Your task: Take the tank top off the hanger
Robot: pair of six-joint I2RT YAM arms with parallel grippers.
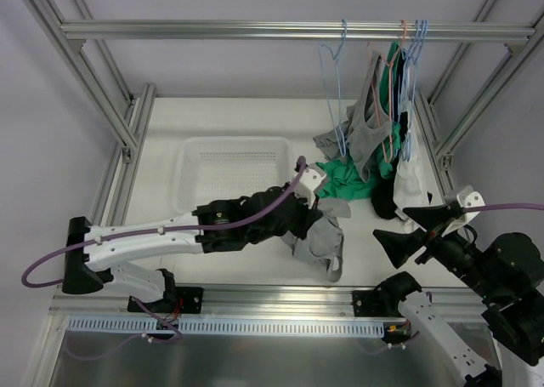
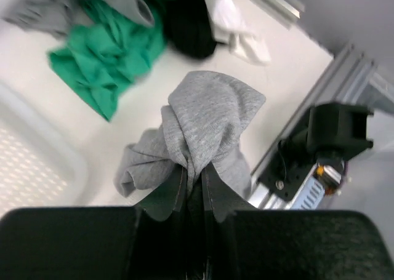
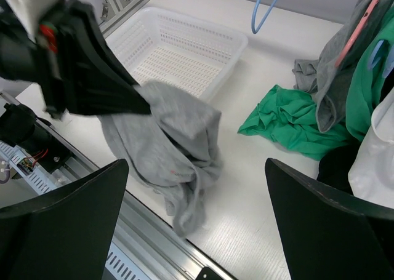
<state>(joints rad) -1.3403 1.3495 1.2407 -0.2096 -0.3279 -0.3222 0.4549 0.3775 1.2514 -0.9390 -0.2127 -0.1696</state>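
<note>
The grey tank top (image 1: 325, 241) (image 2: 209, 117) (image 3: 166, 138) hangs bunched from my left gripper (image 1: 304, 223) (image 2: 194, 172), which is shut on its cloth. It is free of any hanger, and its lower end droops to the table near the front rail. An empty light-blue hanger (image 1: 333, 81) (image 3: 266, 9) hangs from the top bar (image 1: 255, 30). My right gripper (image 1: 416, 230) (image 3: 196, 169) is open to the right of the tank top, with nothing between its fingers.
A white basket (image 1: 229, 170) (image 3: 184, 52) stands behind the left arm. A green garment (image 1: 344, 179) (image 3: 289, 123) lies crumpled on the table. Black (image 1: 387, 202) and white (image 1: 411, 183) clothes hang by it. A grey garment on a pink hanger (image 1: 374, 106) hangs at the back right.
</note>
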